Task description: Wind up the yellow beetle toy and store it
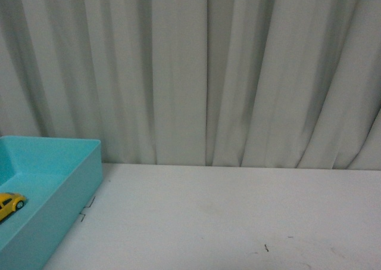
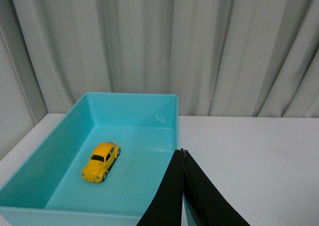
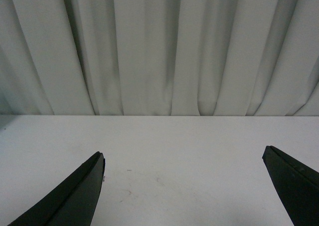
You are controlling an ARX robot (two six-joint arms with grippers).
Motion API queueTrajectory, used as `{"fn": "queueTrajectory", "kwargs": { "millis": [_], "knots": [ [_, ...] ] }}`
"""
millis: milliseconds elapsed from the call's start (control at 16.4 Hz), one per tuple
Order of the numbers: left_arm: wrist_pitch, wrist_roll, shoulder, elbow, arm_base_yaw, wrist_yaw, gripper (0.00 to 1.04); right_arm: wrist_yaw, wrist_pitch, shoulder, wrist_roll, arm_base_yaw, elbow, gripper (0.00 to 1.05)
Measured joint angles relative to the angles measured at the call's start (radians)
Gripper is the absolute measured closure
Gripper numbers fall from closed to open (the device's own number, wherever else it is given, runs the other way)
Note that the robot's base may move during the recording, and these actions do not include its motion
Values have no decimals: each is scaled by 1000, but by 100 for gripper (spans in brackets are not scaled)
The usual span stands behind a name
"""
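A: Report the position of the beetle (image 2: 101, 161).

B: It lies on the floor of the teal bin (image 2: 130, 100), on its wheels, nearer the bin's left wall than its right, touching no wall. In the front view only its rear shows at the picture's left edge (image 1: 10, 204). The bin sits at the left side of the white table (image 1: 238, 216), close to the curtain (image 1: 208, 73).

A: State of the left gripper (image 2: 182, 153)?

B: Jaws pressed together, tips meeting in a single point. Nothing is held between them. The tips hover over the bin's right wall, well clear of the beetle.

A: Right gripper (image 3: 183, 158)?

B: Jaws spread wide, one finger (image 3: 79, 196) at each side of the wrist view, nothing between them but bare table. It hangs over the open table, facing the curtain, apart from the bin.

A: Why this arrangement?

B: Judgement only: the beetle resting inside the bin matches the storage step, so the task looks complete or nearly so. The closed, empty left jaws set off from the toy suit a parked posture. The right arm stands clear, which keeps it out of the left arm's working space.

A: Any risk?

B: Low. The beetle has wheels, but the bin walls would contain any roll.
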Motion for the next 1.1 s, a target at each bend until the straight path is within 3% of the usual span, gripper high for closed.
{"fn": "queueTrajectory", "kwargs": {
  "millis": [244,366,731,792,1097],
  "knots": [
    [-65,0,-68,0,0,0,103,0,0,0,0,0,0,6],
    [-249,0,-196,0,0,2,103,0,0,0,0,0,0,6],
    [-245,0,-238,0,0,0,103,0,0,0,0,0,0,6],
    [-245,-2,-238,0,0,-1,98,0,0,0,0,0,0,6],
    [-245,-2,-238,0,0,0,48,0,0,0,0,0,0,6]
  ]
}}
